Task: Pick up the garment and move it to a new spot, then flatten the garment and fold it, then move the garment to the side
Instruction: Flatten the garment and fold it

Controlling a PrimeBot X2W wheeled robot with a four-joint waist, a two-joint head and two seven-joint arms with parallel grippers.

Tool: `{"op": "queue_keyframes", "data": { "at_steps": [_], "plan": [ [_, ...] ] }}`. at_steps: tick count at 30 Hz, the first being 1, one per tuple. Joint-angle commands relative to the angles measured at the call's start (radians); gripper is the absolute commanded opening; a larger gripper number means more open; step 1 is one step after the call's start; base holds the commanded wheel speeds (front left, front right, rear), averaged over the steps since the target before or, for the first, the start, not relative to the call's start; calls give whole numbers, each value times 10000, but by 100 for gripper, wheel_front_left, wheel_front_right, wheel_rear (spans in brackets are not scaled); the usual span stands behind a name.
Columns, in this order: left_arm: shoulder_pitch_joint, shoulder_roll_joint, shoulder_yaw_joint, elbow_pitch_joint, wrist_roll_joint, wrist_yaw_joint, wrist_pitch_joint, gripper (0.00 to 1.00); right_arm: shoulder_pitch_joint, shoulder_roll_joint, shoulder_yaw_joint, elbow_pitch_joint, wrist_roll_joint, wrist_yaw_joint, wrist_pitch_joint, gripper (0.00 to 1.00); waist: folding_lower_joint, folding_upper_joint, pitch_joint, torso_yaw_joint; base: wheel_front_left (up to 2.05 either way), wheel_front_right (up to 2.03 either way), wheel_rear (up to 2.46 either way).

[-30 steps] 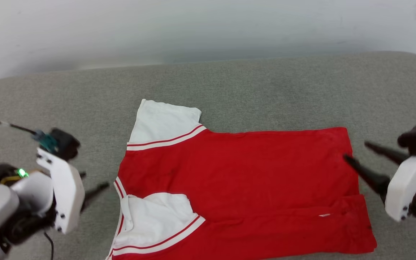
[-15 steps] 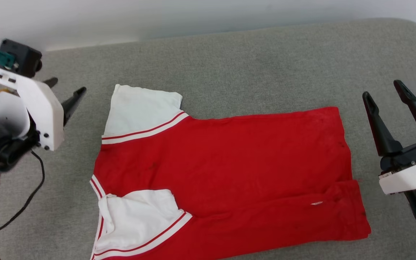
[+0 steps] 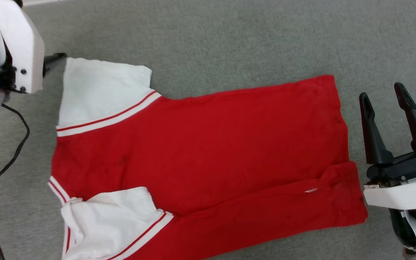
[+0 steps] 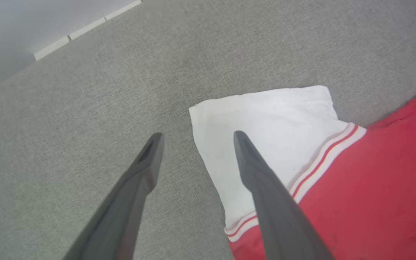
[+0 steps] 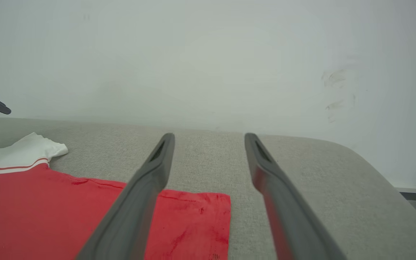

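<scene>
The garment [image 3: 200, 144] lies flat, one long edge seemingly folded over; finishing folds and moving aside remain. Left gripper [image 4: 197, 135] and right gripper [image 3: 381, 90] gape empty.

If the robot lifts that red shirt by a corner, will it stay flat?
Probably flop: the red cloth shirt with white sleeves lies thin, creased, one edge folded over. Likely light; the grey woven surface may grip it.

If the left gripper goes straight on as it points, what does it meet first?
Likely the outer edge of the garment, at its white sleeve, or the grey surface beside it; depth unclear.
</scene>
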Motion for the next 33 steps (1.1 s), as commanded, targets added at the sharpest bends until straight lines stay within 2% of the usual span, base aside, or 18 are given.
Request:
{"op": "queue_keyframes", "data": {
  "at_steps": [1, 7, 14, 15, 16, 17, 21, 26, 28, 33],
  "plan": [
    [-218, -26, -46, 92, -159, -2, 340, 100, -76, 79, 34, -34, -9, -7, -16, 100, -1, 0, 403, -265, 0, 0, 0],
    [-814, -184, -446, 388, -225, 35, 1957, 100, -435, 38, 190, -23, -87, -7, -17, 100, -1, 0, 1022, -468, 0, 0, 0],
    [-682, -388, -881, 832, -188, -142, 2502, 100, -824, -155, 438, 335, 41, -7, -16, 100, -1, 0, 1228, -548, 0, 0, 0],
    [-630, -405, -900, 854, -199, -176, 2475, 93, -870, -175, 404, 392, 80, -7, -18, 100, -1, 0, 1211, -552, 0, 0, 0],
    [-592, -416, -921, 873, -189, -221, 2426, 17, -916, -180, 372, 441, 110, -7, -18, 100, -1, 0, 1188, -554, 0, 0, 0],
    [-538, -434, -933, 905, -207, -257, 2415, 0, -958, -189, 360, 490, 123, -7, -16, 100, -1, 0, 1150, -547, 0, 0, 0],
    [-610, -441, -932, 916, -56, -426, 2084, 0, -1296, -396, 252, 538, 62, -7, -18, 100, -1, 0, 907, -462, 0, 0, 0],
    [-649, -565, -891, 727, -74, -612, 1586, 0, -2139, -1277, 265, 691, -87, -7, 280, 100, -1, 0, 436, -219, 0, 0, 0],
    [-573, -560, -908, 577, -77, -693, 1372, 0, -2538, -1778, 504, 742, -118, -7, 906, 100, -1, 0, 231, -98, 0, 0, 0],
    [-339, -577, -1030, 2, -62, -825, 874, 0, -3747, -3371, 1744, 877, 622, -7, 3604, 100, -1, 0, -197, 281, 0, 0, 0]
  ]
}}
